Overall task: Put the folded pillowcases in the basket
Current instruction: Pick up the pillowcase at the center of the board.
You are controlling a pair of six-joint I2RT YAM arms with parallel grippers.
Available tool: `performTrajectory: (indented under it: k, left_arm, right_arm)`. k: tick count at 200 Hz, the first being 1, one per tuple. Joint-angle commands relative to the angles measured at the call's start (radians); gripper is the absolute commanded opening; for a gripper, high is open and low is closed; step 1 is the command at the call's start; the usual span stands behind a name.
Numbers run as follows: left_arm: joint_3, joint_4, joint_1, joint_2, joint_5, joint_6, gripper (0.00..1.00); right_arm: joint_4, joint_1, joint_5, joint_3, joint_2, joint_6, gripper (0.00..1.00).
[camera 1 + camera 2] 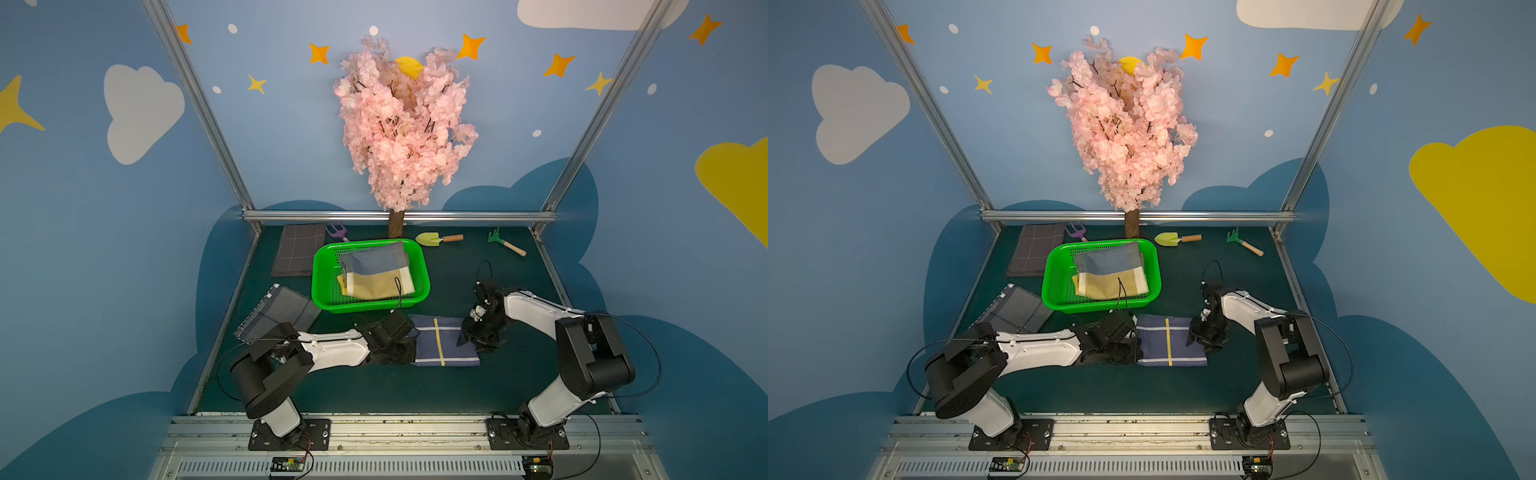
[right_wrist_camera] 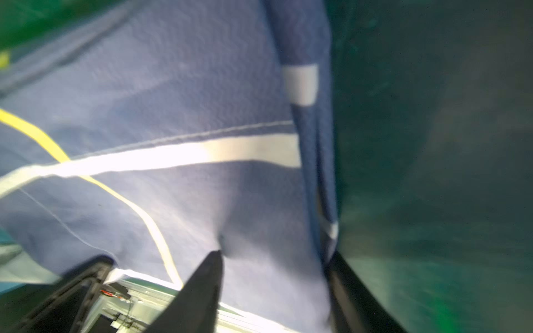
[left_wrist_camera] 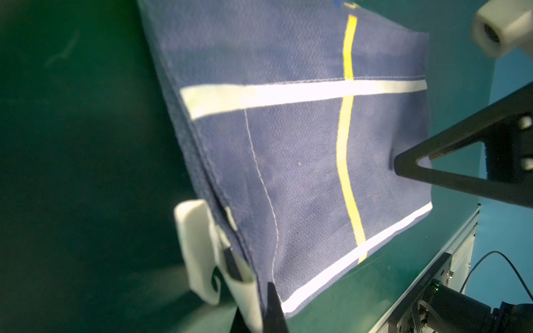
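Two-handed lift, right side not yet secure
Left gripper (image 1: 411, 349) is clamped on the left edge of the navy pillowcase (image 1: 444, 340), which lies on the mat (image 1: 498, 382) just near of the basket (image 1: 318, 278). Right gripper (image 1: 466, 337) stands part open astride the right edge. An uneven lift could unfold the cloth or catch it on the basket's rim.

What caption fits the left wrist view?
Left gripper clamps one edge of the blue pillowcase; the right gripper touches the opposite edge.
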Motion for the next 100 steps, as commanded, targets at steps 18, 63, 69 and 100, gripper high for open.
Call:
performTrajectory:
  k: [18, 63, 69, 100]
  left_arm:
    - [0.02, -0.027, 0.0, 0.009, -0.003, 0.014, 0.03]
    - [0.139, -0.106, -0.025, 0.002, -0.032, 0.067, 0.03]
    - [0.168, -0.133, -0.034, 0.001, -0.049, 0.085, 0.03]
    - [0.289, -0.229, -0.063, 0.002, -0.096, 0.145, 0.03]
  right_arm:
    - [0.172, 0.033, -0.068, -0.021, 0.054, 0.002, 0.03]
    - [0.146, 0.063, -0.015, -0.03, 0.018, 0.012, 0.0]
    - [0.137, 0.071, -0.006, -0.026, 0.007, 0.014, 0.0]
    - [0.049, 0.116, 0.065, 0.02, -0.087, 0.027, 0.0]
